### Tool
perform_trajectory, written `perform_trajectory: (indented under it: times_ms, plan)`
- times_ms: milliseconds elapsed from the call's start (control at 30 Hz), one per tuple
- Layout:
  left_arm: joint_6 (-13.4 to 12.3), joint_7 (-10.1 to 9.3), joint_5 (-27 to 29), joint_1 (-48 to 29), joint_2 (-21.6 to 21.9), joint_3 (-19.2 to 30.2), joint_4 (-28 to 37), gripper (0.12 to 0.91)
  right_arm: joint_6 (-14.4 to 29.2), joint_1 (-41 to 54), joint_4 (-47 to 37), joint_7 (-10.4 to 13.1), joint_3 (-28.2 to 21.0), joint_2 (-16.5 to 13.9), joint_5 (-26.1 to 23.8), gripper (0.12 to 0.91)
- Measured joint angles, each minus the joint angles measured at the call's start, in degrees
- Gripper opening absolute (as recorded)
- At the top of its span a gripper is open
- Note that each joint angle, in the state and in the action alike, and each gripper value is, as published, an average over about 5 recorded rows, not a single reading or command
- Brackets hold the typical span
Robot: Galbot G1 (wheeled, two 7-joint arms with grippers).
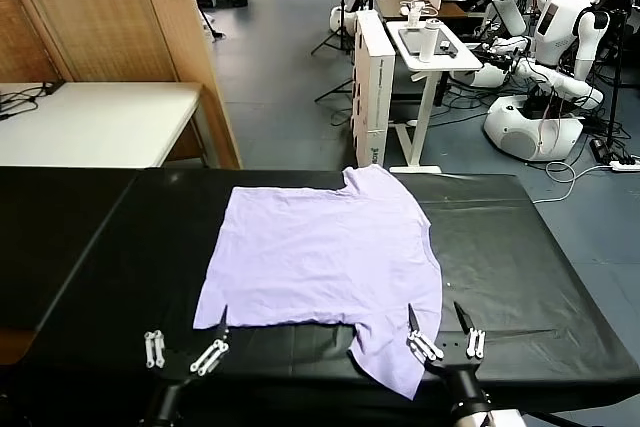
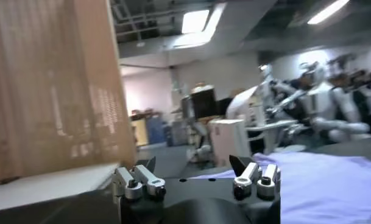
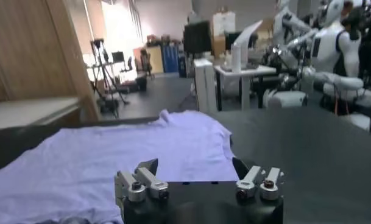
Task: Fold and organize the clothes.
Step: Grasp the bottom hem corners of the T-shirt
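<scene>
Head view, nearest first: left tool (image 1: 186,347) and right tool (image 1: 443,333), both spread wide and released, at the glossy black tabletop's (image 1: 520,257) near edge; beyond, the thin lavender short-sleeved T-shirt (image 1: 320,257) lies flat, one sleeve drooping beside the right tool; only this view shows its whole outline.

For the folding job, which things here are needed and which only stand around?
Needed:
- lavender T-shirt, spread flat on the black table
- left gripper, jaws open, at the near edge
- right gripper, jaws open, by the near sleeve

Standing around:
- white side table
- wooden screen
- white robots behind
</scene>
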Motion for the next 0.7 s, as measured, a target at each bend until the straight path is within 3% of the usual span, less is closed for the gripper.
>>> perform_trajectory:
  times_ms: [67,200,333,500,700]
  plan:
    - [3.2,0.37,-0.6,-0.5,0.0,-0.1,-0.4,0.907,-0.3,0.0,-0.1,0.1,0.0,0.1,0.0,0.907]
    - [12.9,1.87,-2.8,-2.3,0.2,-0.5,-1.2,0.907,-1.3,0.0,-0.7,0.4,0.1,0.4,0.0,0.907]
    - [19.3,2.57,-4.5,-3.3,0.4,-0.7,-1.3,0.907,-1.8,0.0,-1.1,0.5,-0.2,0.7,0.1,0.907]
    - [22.9,3.30,-7.2,-4.5,0.8,-0.8,-0.4,0.907,-1.9,-0.3,-1.1,1.1,-0.8,1.1,0.4,0.907]
    - [23.7,1.75,-11.0,-7.2,1.3,-1.5,1.5,0.907,-1.7,-0.3,-2.1,1.7,-1.1,1.4,0.5,0.907]
